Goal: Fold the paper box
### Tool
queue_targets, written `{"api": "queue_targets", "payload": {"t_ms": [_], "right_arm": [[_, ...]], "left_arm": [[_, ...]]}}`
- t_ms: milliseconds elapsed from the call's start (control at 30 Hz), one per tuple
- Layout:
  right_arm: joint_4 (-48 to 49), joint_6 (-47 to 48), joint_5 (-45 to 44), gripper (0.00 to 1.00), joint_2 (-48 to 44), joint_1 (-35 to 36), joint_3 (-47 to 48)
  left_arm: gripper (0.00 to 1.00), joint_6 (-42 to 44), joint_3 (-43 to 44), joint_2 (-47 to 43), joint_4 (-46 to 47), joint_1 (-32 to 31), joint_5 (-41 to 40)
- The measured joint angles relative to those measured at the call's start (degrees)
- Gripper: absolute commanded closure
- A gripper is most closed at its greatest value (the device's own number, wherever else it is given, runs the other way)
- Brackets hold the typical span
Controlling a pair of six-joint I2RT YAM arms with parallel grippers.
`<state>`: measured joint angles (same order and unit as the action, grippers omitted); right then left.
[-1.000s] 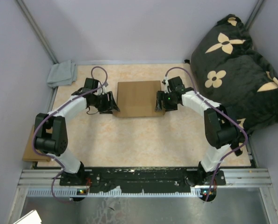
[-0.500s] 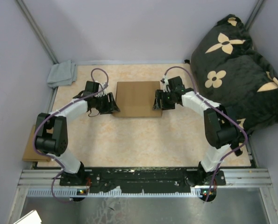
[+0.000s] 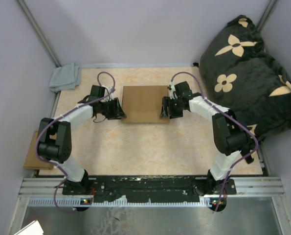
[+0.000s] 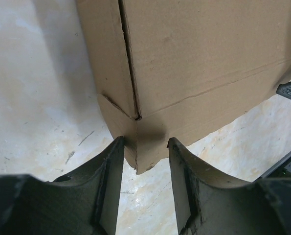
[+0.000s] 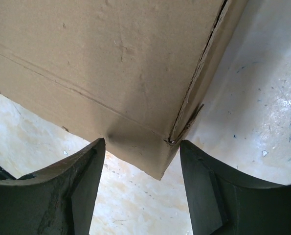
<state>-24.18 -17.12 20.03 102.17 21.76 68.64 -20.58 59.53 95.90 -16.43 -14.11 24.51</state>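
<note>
The paper box (image 3: 145, 104) is a closed flat brown cardboard box lying at the far middle of the table. My left gripper (image 3: 120, 109) is open at its near left corner. In the left wrist view the box (image 4: 199, 63) fills the top and its corner pokes between the fingers of the left gripper (image 4: 144, 143). My right gripper (image 3: 165, 108) is open at the near right corner. In the right wrist view the box (image 5: 101, 63) has its corner between the widely spread fingers of the right gripper (image 5: 143, 143). Neither gripper clamps the cardboard.
A grey cloth (image 3: 64, 77) lies at the far left corner. A black pillow with beige flowers (image 3: 248, 73) leans at the right. A smaller plain cardboard rectangle (image 3: 32, 154) sits off the table's left edge. A metal rail (image 3: 150, 186) runs along the near edge.
Both grippers have shifted slightly inward, toward each other. The box has barely moved.
</note>
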Motion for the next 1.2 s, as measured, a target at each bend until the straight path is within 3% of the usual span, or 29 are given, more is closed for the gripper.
{"api": "queue_targets", "payload": {"t_ms": [333, 667, 1200], "right_arm": [[-9.1, -0.5, 0.0, 0.46, 0.0, 0.4, 4.7], [-18.9, -0.1, -0.4, 0.46, 1.9, 0.4, 12.5], [-22.7, 1.1, 1.7, 0.45, 5.3, 0.6, 13.9]], "left_arm": [[0.58, -0.4, 5.7, 2.0, -8.9, 0.0, 1.6], [0.59, 0.1, 11.1, 3.1, -16.6, 0.1, 2.7], [0.59, 2.1, 12.3, 3.7, -21.2, 0.0, 3.1]]}}
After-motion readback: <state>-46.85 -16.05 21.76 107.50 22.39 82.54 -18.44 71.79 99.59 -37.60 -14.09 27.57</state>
